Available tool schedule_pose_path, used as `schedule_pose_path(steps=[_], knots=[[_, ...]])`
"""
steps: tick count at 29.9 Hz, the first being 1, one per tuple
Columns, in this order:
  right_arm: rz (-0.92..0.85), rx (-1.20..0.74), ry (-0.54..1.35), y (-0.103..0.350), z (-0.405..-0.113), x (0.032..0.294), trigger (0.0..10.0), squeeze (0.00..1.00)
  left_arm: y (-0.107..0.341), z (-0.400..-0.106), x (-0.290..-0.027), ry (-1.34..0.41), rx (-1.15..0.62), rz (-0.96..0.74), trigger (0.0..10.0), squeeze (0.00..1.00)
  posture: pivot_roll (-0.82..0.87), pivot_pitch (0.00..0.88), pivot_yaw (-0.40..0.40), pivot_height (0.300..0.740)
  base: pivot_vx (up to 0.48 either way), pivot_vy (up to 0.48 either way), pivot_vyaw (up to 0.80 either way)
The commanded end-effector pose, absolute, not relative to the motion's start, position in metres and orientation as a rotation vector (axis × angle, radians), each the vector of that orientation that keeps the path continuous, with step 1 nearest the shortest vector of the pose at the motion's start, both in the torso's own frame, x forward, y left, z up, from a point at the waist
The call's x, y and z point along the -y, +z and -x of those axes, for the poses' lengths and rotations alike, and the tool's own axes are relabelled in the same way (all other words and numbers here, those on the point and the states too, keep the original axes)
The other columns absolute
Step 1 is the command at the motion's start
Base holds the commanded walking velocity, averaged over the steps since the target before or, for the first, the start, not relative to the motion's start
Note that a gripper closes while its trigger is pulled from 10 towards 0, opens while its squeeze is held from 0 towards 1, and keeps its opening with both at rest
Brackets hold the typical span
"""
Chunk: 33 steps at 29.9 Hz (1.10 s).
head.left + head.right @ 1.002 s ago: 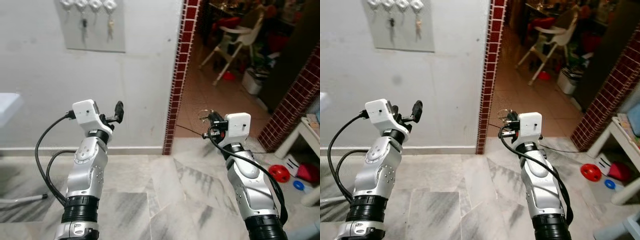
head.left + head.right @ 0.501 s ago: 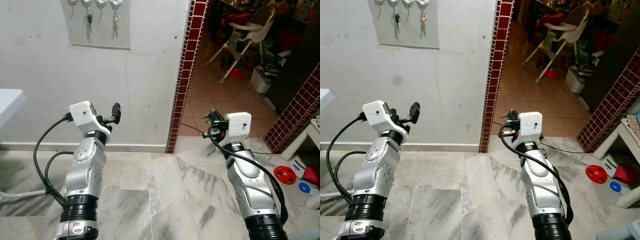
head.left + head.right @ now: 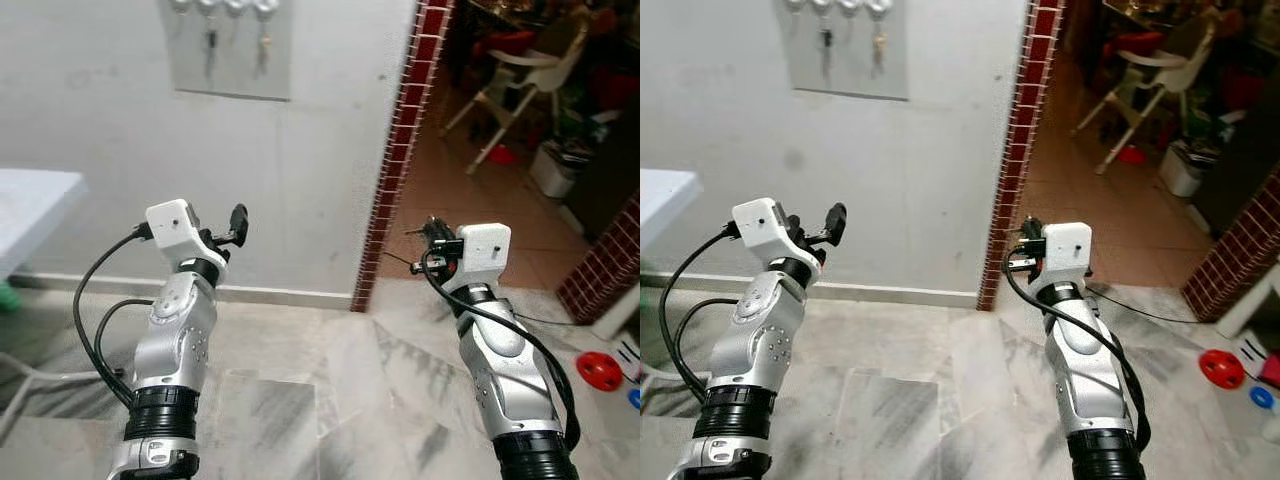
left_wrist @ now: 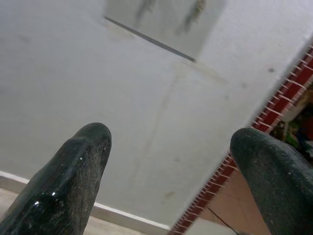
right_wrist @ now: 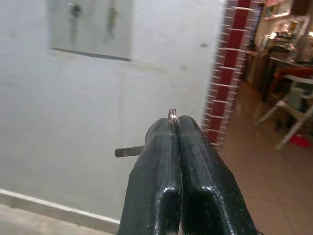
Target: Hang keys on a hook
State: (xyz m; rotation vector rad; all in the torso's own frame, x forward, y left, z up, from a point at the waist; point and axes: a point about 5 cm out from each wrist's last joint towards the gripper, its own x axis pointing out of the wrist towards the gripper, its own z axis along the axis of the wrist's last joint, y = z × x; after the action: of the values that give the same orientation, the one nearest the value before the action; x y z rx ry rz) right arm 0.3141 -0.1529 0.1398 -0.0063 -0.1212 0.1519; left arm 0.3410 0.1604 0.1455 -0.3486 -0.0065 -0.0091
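Two grippers raised below the wall's hook board (image 3: 228, 45).
Four hooks there, two carrying hanging keys. Left gripper (image 3: 238, 222) spread apart, holding nothing; right gripper (image 5: 175, 122) pinched together on one key ring (image 5: 171, 114).

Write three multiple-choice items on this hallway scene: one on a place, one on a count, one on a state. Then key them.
1. Where is the hook board?
A. High on the white wall
B. On the floor
C. On the brick pillar

2. How many hooks on the board already hold keys?
A. None
B. Two
C. Four

3. How is the right hand?
A. Wide open
B. Shut on a key ring
C. Gripping a ball

Key: 1 A, the board sits up the wall, left of the brick pillar. 2 B, two sets of hanging keys show. 3 B, the fingers press together on the key ring; the left hand is open.
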Motion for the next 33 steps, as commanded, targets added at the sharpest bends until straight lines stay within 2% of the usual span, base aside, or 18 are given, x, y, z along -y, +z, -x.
schedule_pose_path(steps=[1, 33], knots=[[0.014, 0.129, 0.159, 0.1426, -0.3133, 0.1511, 10.0, 0.0, 0.147, -0.3412, -0.1644, 0.003, 0.005, 0.344, 10.0, 0.0, 0.01, 0.0, -0.059, 0.74, 0.0, 0.48, 0.0], [-0.004, 0.123, 0.156, 0.1417, -0.3106, 0.1483, 10.0, 0.0, 0.1474, -0.3405, -0.1643, -0.003, -0.006, 0.33, 10.0, 0.0, 0.01, 0.0, -0.049, 0.74, 0.0, 0.475, 0.0]])
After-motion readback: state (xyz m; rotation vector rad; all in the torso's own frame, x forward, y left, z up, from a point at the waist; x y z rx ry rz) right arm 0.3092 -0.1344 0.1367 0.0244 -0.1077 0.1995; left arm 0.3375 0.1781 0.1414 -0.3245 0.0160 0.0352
